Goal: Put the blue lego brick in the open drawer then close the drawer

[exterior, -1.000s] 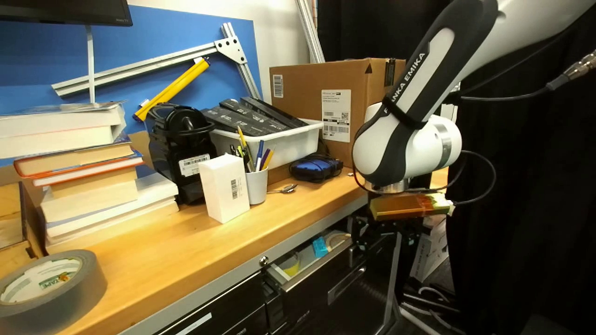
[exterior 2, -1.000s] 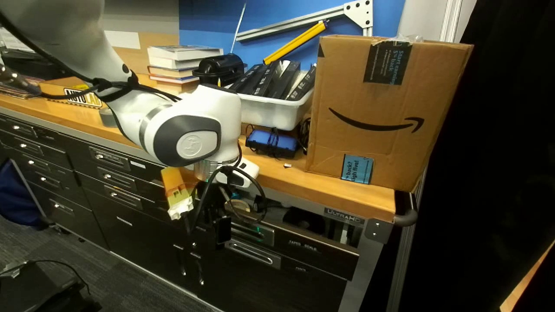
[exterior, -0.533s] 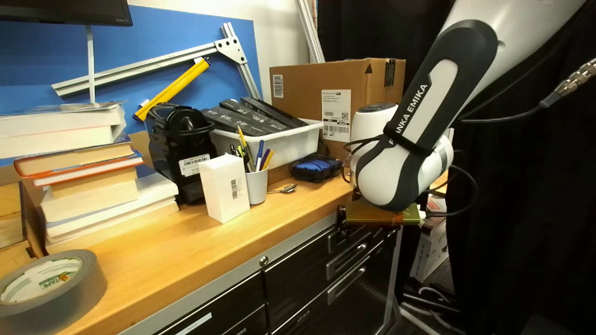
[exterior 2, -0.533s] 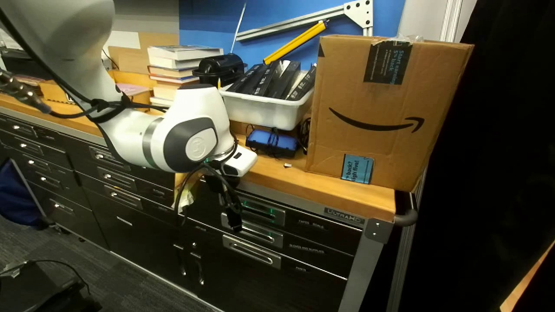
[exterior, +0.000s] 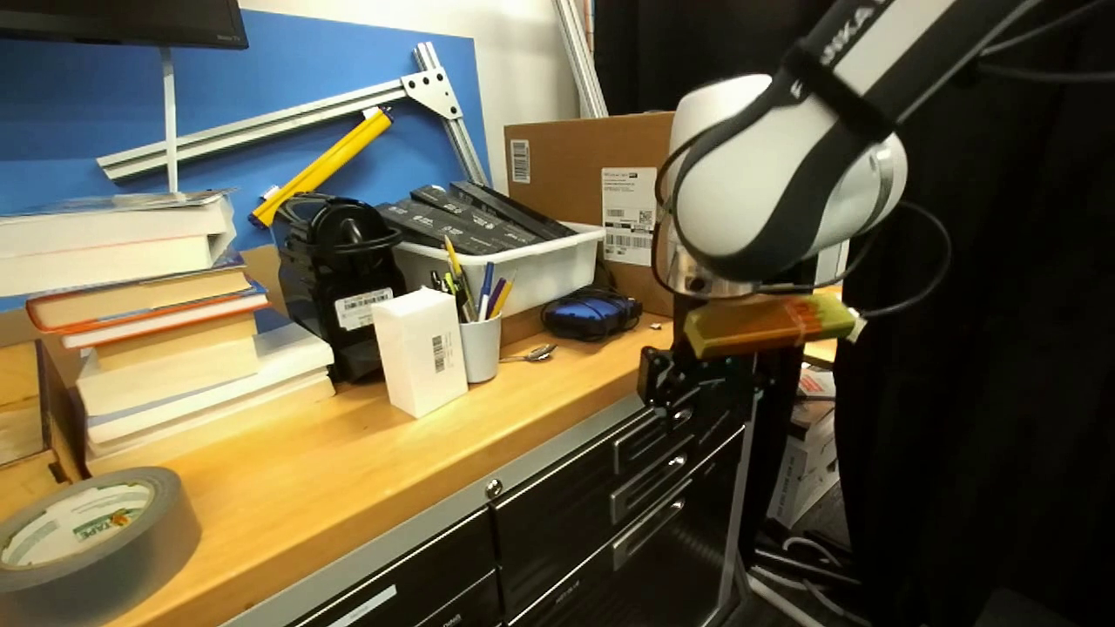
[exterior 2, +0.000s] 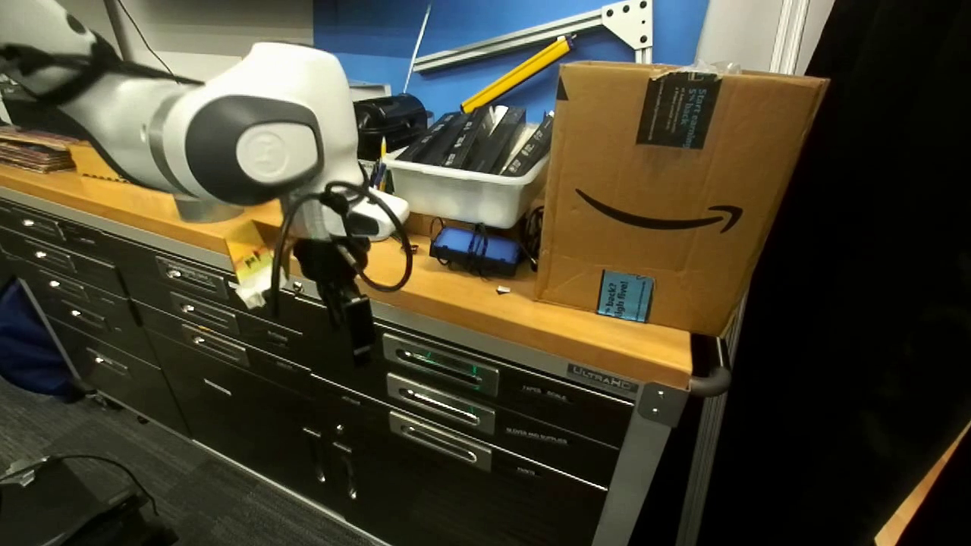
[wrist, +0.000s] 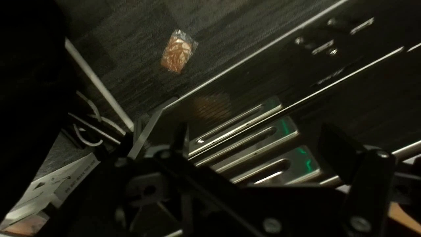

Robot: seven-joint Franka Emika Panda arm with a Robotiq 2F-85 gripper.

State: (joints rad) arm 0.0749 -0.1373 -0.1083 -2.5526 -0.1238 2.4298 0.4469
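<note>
The drawer (exterior 2: pixel 576 400) is the top one of the dark cabinet. It is shut, its front flush with the fronts below, in both exterior views; its front also shows in an exterior view (exterior: pixel 557 479). Its metal handle shows between my fingers in the wrist view (wrist: pixel 276 168). The blue lego brick is out of view; the drawer's inside is hidden. My gripper (wrist: pixel 260 141) is open with nothing between its fingers. It hangs in front of the bench edge, above and in front of the drawer handles, in both exterior views (exterior: pixel 712 392) (exterior 2: pixel 355 326).
On the wooden worktop (exterior: pixel 348 470) stand a white box (exterior: pixel 422 353), a pen cup (exterior: pixel 481 348), a blue device with a cable (exterior 2: pixel 476 250), a white bin (exterior 2: pixel 470 189) and a large cardboard box (exterior 2: pixel 667 197). A tape roll (exterior: pixel 165 522) lies at the near end.
One second ago the drawer stood open with a light-blue brick inside; half a second ago it was shut. Since then the gripper has risen and drawn back from the drawer front.
</note>
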